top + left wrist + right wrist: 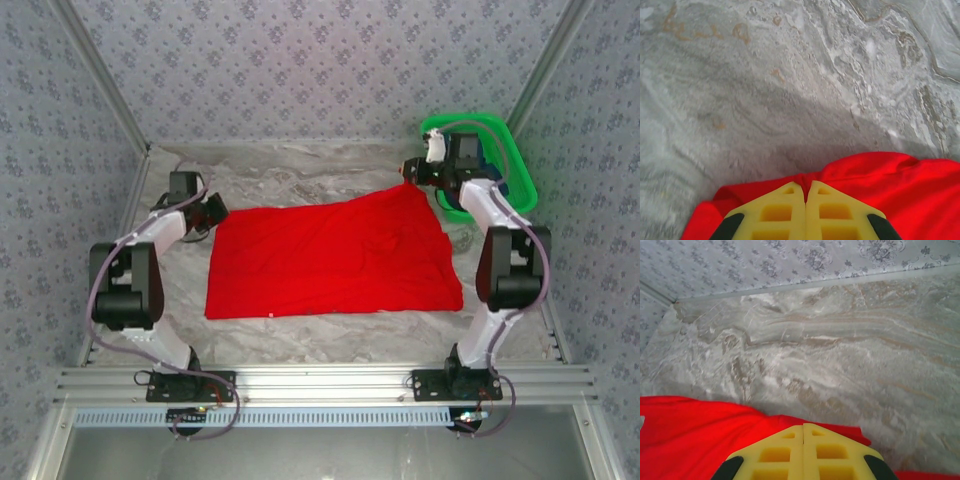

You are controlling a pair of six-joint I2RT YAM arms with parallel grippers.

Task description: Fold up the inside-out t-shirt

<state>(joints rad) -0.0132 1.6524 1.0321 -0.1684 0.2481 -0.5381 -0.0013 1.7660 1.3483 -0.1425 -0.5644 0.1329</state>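
the red t-shirt (330,260) lies with its near part on the bench (300,165) and its far edge lifted, long side running left to right. the left claw (806,189) pinches its far left corner, the right claw (803,429) the far right corner; i think the fold goes toward the near edge.

We look into a robot test cell, more lab than home. A left arm (130,280) and right arm (500,260) are bolted to an aluminium rail (320,380) at 6 o'clock. Floral-patterned panels (300,60) wall in a marble-print surface (300,165), and a green bin (522,160) sits at 2 o'clock.
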